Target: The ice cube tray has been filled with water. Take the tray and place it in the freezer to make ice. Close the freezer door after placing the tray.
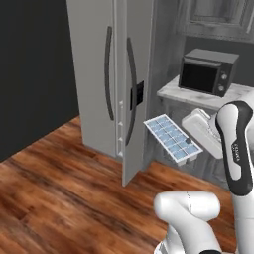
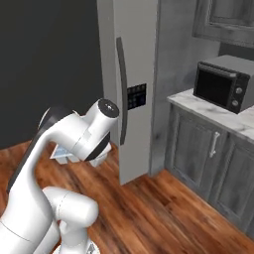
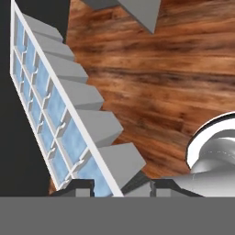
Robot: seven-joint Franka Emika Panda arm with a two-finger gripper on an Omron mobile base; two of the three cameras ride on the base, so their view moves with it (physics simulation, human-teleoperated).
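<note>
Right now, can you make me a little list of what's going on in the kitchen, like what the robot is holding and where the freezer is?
held thing: ice cube tray, up in the air, tilted, above the wood floor
water: pale blue, in the tray's square cells
pincer: shut on one end of the tray
freezer: tall and grey, to the tray's left; one door stands wide open
tray in freezer: not yet
nearby: black microwave on the counter

Rendering evenly and softly lit, casting no hard shadows, showing slight coarse pixelation, glaring nowhere.
</note>
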